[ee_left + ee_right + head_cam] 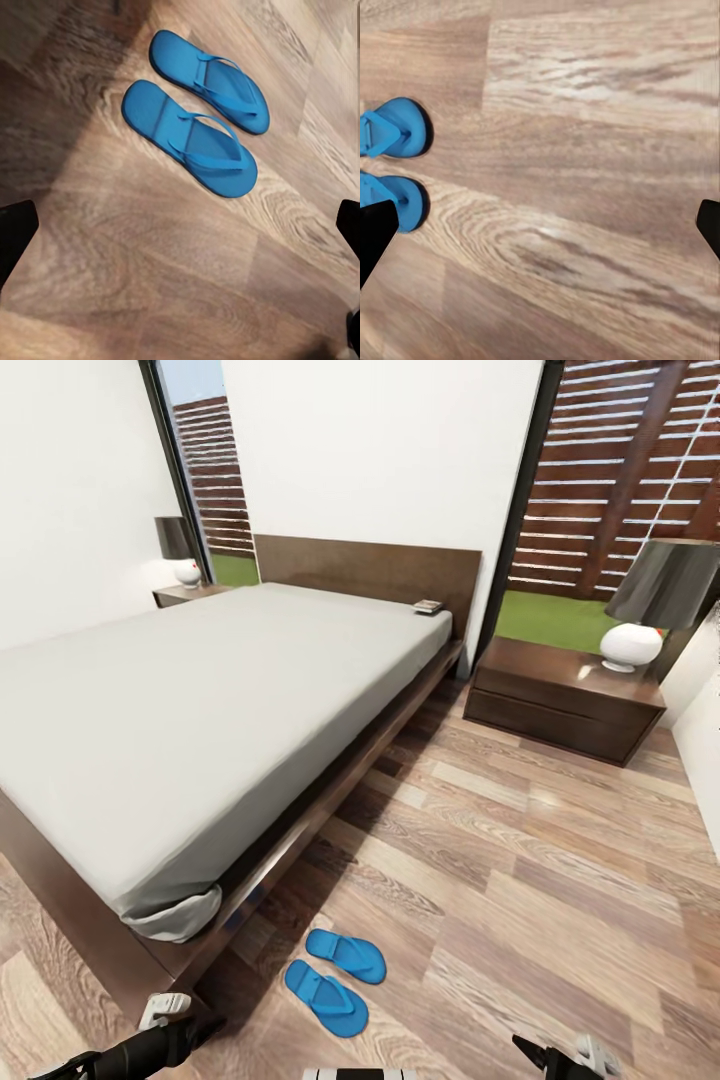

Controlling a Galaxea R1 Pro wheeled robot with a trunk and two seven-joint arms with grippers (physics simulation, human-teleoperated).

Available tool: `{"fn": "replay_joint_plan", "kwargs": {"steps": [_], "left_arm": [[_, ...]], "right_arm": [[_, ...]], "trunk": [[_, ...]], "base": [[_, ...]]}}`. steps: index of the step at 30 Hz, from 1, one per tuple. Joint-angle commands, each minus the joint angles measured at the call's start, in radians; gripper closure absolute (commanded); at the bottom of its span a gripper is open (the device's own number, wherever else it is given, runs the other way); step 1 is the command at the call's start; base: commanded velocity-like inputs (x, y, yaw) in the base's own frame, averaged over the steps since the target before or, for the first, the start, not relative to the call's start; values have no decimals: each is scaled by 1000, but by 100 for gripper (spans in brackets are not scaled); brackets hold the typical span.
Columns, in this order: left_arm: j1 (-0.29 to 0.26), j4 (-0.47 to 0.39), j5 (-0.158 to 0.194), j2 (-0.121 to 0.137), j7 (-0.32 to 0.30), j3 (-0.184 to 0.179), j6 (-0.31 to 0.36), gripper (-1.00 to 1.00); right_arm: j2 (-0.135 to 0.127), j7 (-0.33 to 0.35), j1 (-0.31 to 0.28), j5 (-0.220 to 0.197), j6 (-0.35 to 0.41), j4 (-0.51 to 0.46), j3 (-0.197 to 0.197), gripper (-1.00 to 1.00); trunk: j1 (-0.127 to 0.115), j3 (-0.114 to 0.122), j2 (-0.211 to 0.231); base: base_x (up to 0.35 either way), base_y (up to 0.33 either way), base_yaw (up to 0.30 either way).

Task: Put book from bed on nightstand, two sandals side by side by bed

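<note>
The two sandals are lying side by side on the wood-plank floor, just beside the foot corner of the bed; both are pointing the same way, close together but not touching. The book is sitting on the mattress at the far corner near the headboard; beyond that corner the nightstand is carrying a white lamp, and a second nightstand is standing on the bed's other side. The left gripper is hanging over bare floor near the sandals, fingers spread wide and holding nothing; the right gripper is hovering likewise, wide apart and empty, the sandals' ends showing at the edge of its view.
</note>
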Motion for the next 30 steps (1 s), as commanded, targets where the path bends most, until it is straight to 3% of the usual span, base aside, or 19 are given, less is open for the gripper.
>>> {"fn": "replay_joint_plan", "kwargs": {"steps": [1, 30], "left_arm": [[-1, 0, -11, 0, -4, 9, -3, -100], [-1, 0, -11, 0, -5, 9, -2, -100]], "right_arm": [[0, 5, -1, 4, 9, -2, -8, -100], [2, 4, -1, 4, 9, -2, -8, -100]], "trunk": [[-1, 3, 0], [-14, 115, 7]], "base": [[0, 0, 0], [0, 0, 0]]}}
